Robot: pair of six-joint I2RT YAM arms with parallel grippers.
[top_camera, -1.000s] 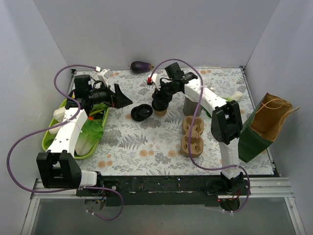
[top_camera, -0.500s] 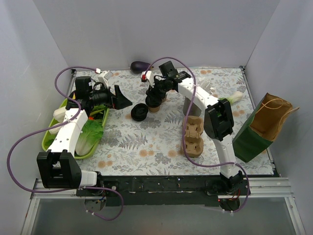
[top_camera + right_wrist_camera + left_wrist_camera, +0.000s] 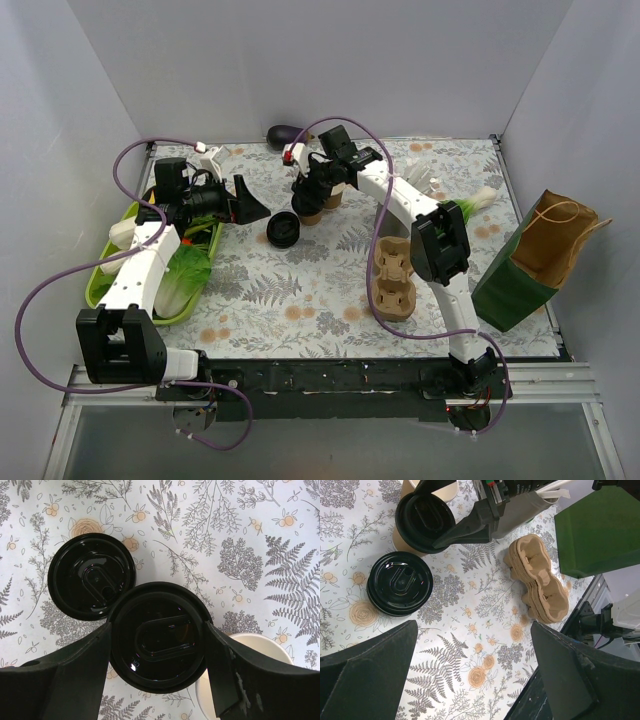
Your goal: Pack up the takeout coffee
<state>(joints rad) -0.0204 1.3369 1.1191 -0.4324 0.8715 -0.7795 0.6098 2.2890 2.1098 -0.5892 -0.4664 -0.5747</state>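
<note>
One coffee (image 3: 159, 639) is gripped by right gripper (image 3: 157, 626) jaws; left gripper (image 3: 474, 625) jaws are open.
Judged light, thin-walled and easily crushed, it is best held gently just below the lid rim.

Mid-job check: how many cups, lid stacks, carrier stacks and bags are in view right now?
cups: 2, lidded cup and open cup
lid stack: 1
carrier stack: 1
bag: 1
total: 5
</note>
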